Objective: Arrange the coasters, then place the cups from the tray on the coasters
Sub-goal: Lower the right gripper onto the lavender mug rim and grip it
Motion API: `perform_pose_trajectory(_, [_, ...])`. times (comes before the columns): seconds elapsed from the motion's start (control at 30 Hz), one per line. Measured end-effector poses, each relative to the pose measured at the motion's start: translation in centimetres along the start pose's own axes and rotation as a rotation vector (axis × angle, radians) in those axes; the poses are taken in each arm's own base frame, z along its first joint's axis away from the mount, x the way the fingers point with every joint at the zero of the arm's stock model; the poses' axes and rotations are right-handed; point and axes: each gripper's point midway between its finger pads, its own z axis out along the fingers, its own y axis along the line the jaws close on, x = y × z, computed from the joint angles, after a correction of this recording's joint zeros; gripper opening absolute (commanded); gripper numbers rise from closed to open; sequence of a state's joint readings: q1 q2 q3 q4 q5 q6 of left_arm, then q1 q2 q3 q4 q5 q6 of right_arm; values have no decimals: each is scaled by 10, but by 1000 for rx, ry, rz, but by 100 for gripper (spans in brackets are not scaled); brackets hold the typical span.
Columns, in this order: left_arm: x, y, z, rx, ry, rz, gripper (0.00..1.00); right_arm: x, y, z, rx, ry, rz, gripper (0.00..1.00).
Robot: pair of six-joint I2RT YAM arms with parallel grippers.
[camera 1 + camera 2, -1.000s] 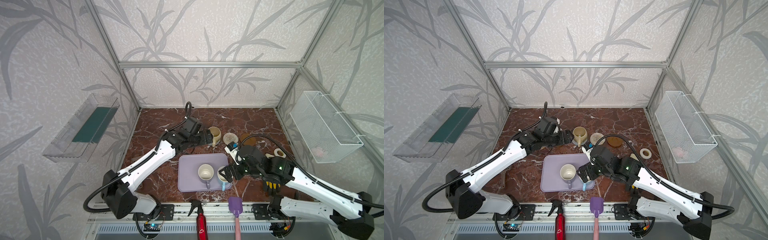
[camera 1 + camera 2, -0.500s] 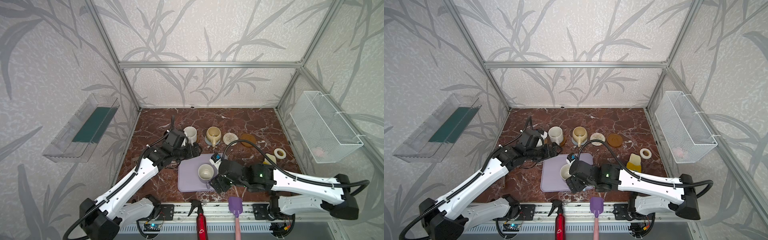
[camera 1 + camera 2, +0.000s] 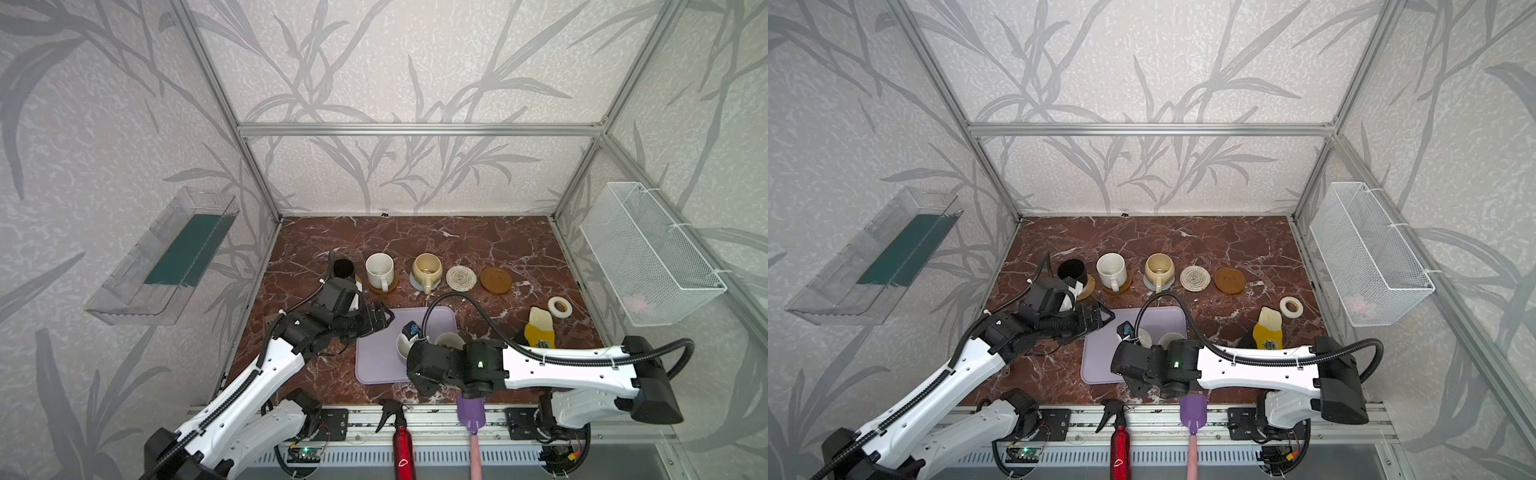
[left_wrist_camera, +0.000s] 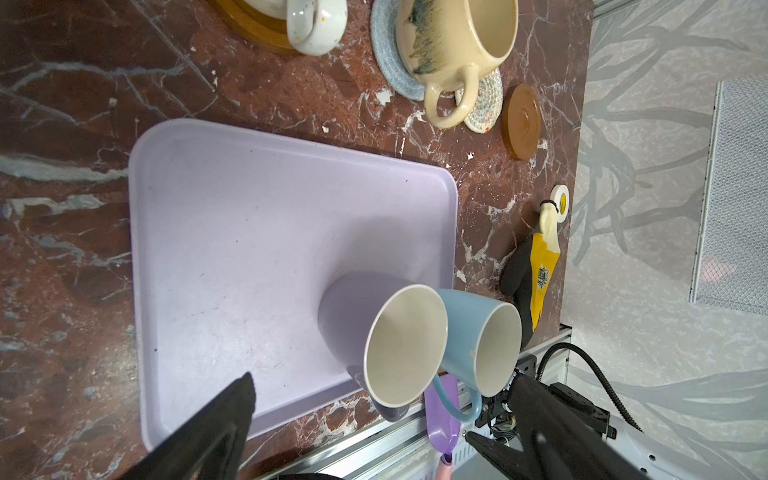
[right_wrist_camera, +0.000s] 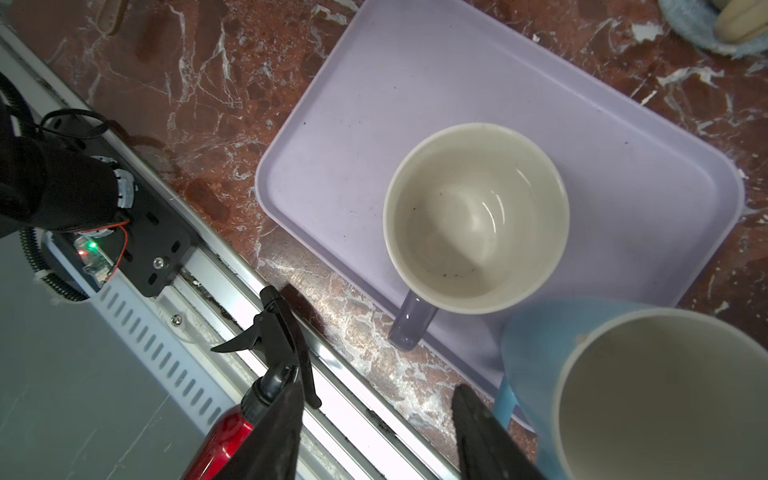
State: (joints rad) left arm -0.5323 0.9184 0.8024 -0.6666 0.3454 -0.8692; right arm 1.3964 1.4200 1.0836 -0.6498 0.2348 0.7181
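- The right claw (image 5: 376,386) hangs over the near rim of the tray (image 5: 374,83). Its jaws are partly apart and hold nothing.
- Straight ahead of it the lavender mug (image 5: 476,216) stands upright on the tray. Its handle (image 5: 411,326) points back toward the claw, in line with the gap between the fingers.
- The blue mug (image 5: 648,395) is just beside one finger, so I judge the room on that side tight. The spray bottle (image 5: 226,438) is off to the side of the other finger.
- The left claw (image 3: 384,321), wide open and empty, is farther from this mug.
- The cream spiral coaster (image 3: 460,276) and the amber coaster (image 3: 495,279) lie free beyond the tray on the marble table (image 3: 457,237).
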Motion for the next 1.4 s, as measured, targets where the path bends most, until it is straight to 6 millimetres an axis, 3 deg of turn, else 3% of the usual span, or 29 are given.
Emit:
perform_pose_trajectory(0.27, [5,8,3,5,1,-27,98,2,3,22,28,11,38,52])
perform_pose_trajectory(0.93, [18,44,16,-63,-13,-79,99,15,-15,68,166,51,64,47])
perform_pose_trajectory(1.4, [8,45,20,-38,-56,-120,99,17,-27,89,209,76,57,35])
